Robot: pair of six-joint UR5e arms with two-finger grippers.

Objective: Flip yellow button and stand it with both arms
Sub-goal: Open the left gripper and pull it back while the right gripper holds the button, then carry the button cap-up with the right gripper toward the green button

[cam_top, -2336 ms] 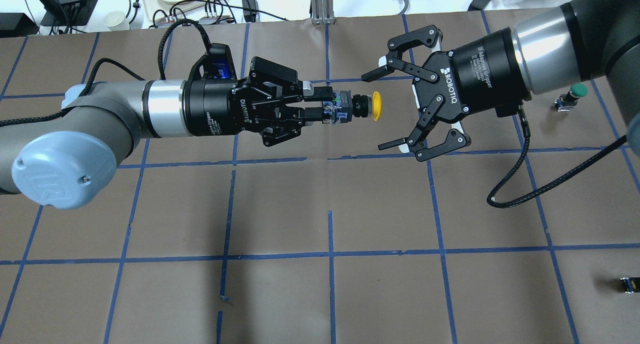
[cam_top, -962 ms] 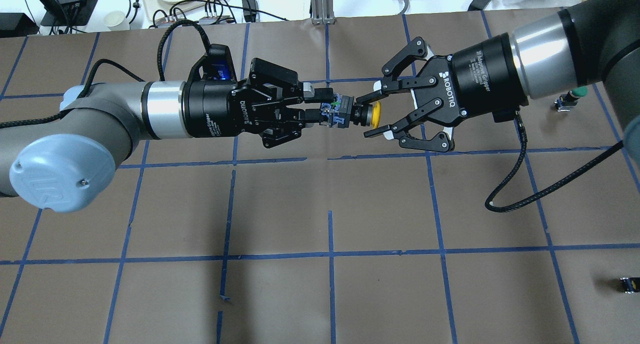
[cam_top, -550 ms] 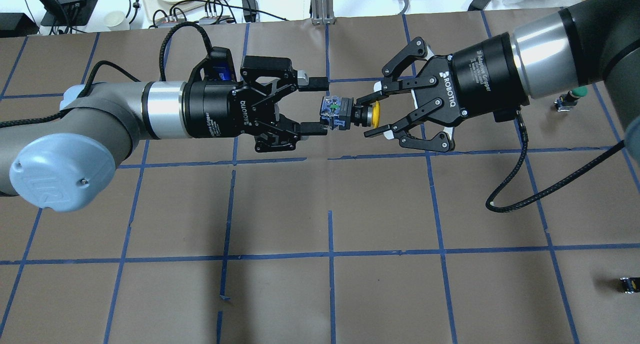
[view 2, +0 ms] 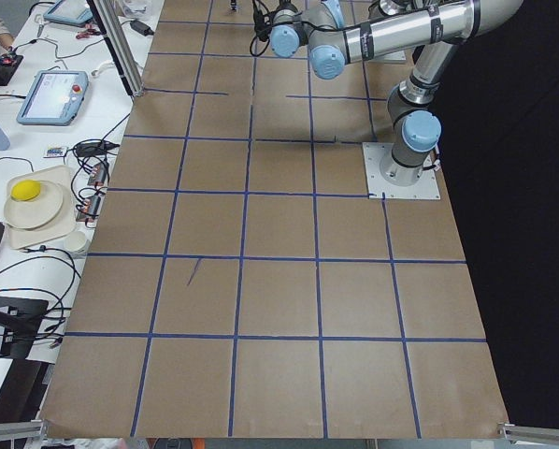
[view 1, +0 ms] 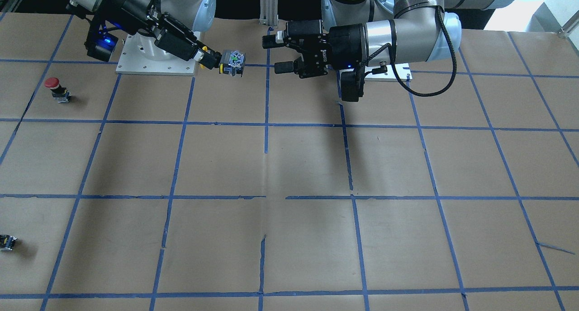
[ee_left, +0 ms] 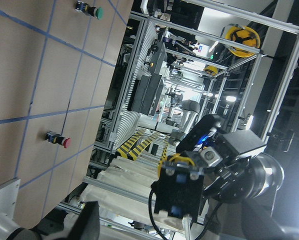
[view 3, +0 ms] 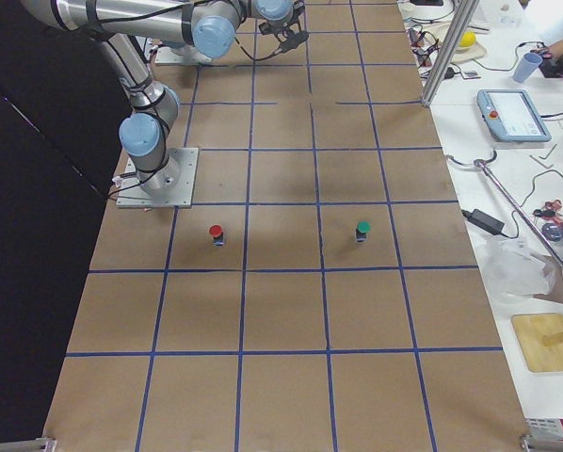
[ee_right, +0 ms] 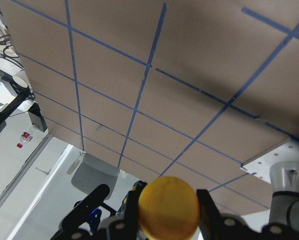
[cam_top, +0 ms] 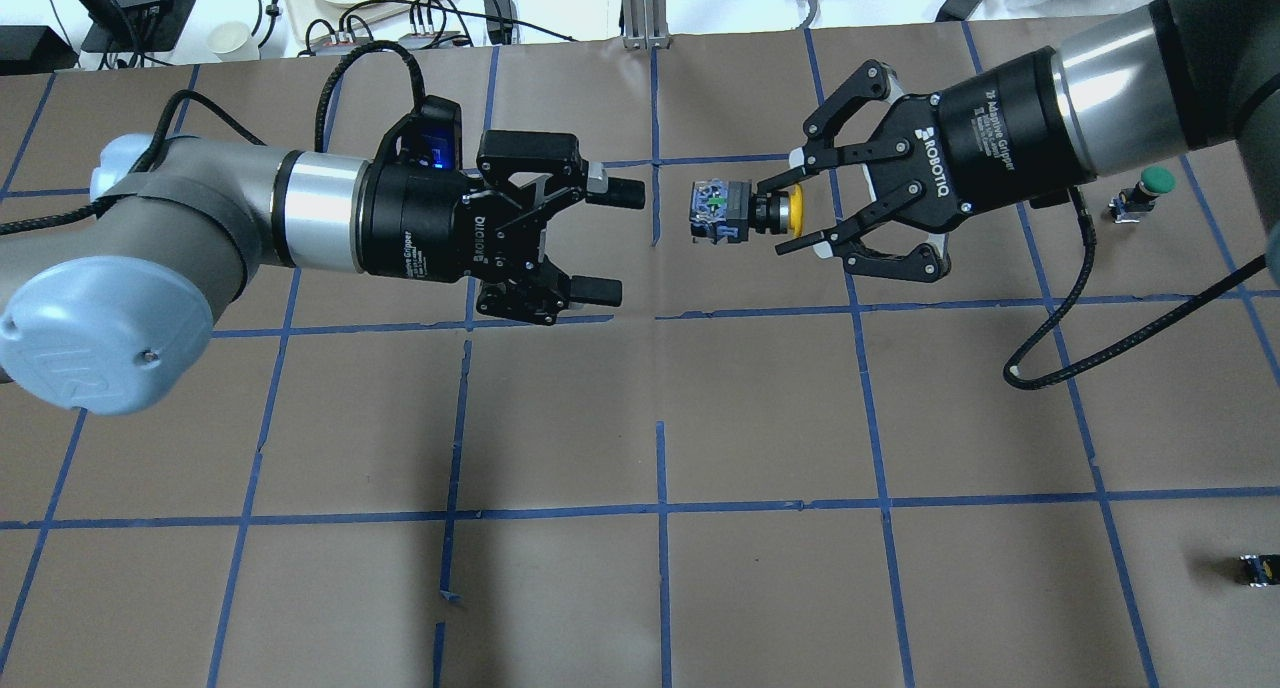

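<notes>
The yellow button (cam_top: 735,211) hangs tilted above the table, its yellow cap toward my right gripper and its black and grey block body toward my left. My right gripper (cam_top: 775,216) is shut on the button just behind the cap. The cap (ee_right: 168,207) fills the bottom of the right wrist view between the fingers (ee_right: 207,206). My left gripper (cam_top: 612,240) is open and empty, a short gap to the button's left. The front view shows the button (view 1: 231,58) in my right gripper (view 1: 212,58), apart from my left gripper (view 1: 274,53). The left wrist view shows the block body (ee_left: 182,192).
A green-capped button (cam_top: 1150,183) stands at the far right and a red-capped one stands near the right front edge. The red-capped button (view 1: 56,87) stands on the robot's right side. Cables and clutter lie beyond the table's far edge.
My right gripper closed on the button behind its cap. My left gripper opened, let go of the block body and drew back left. My right gripper carried the button a little to the right.
</notes>
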